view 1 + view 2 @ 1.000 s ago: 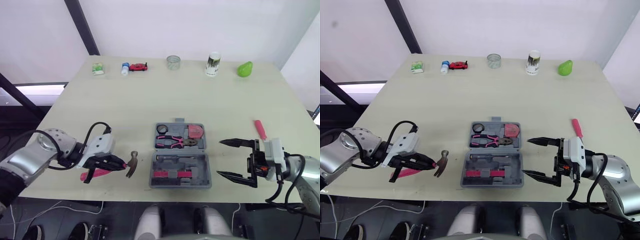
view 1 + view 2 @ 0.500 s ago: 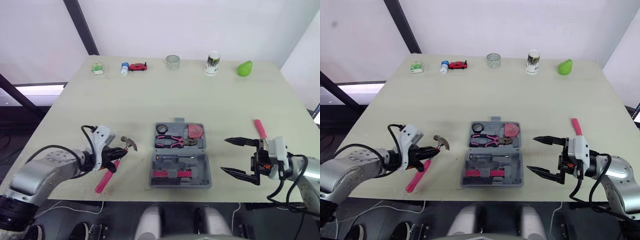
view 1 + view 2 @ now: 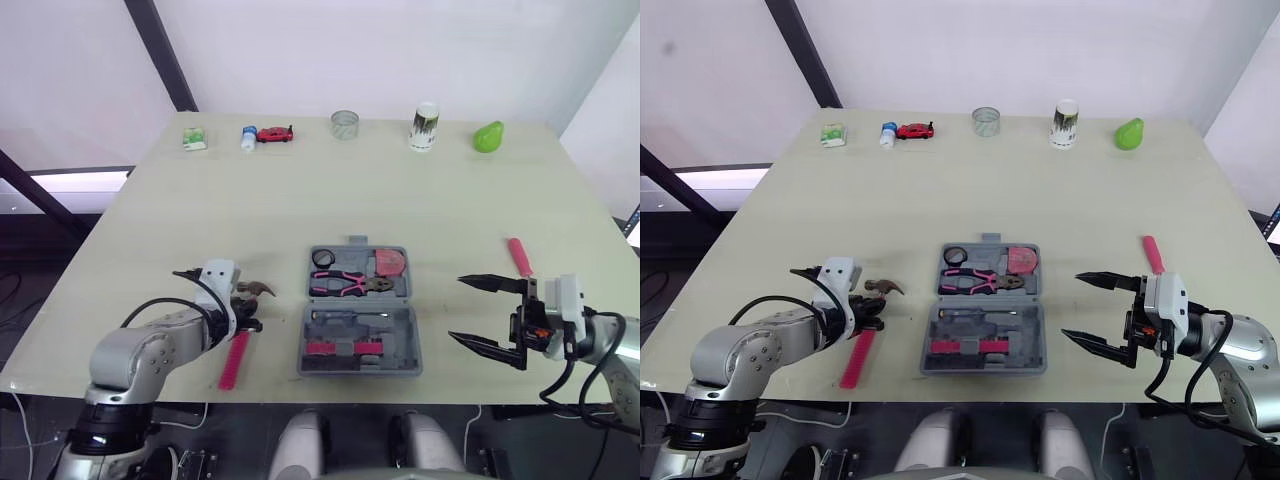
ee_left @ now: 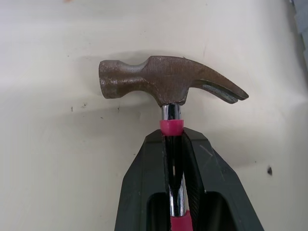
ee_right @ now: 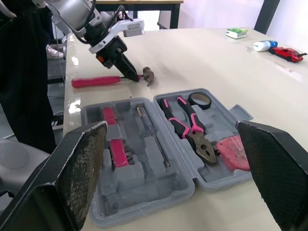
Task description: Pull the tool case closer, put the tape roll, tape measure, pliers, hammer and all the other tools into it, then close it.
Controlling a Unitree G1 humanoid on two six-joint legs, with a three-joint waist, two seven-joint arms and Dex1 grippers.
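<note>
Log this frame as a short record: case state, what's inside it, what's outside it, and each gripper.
Tool case: open, lying flat
Inside: pliers, tape roll, tape measure
Outside: hammer, left of case; pink-handled tool, right of case
Left gripper: shut on hammer, just below its head
Right gripper: open, empty, right of case

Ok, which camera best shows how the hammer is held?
The left wrist view: the left end effector is shut on the hammer at its neck, just below the head. The eye views show the whole hammer from above, the grip too small to judge. The right wrist view shows it far off, beyond the tool case.
</note>
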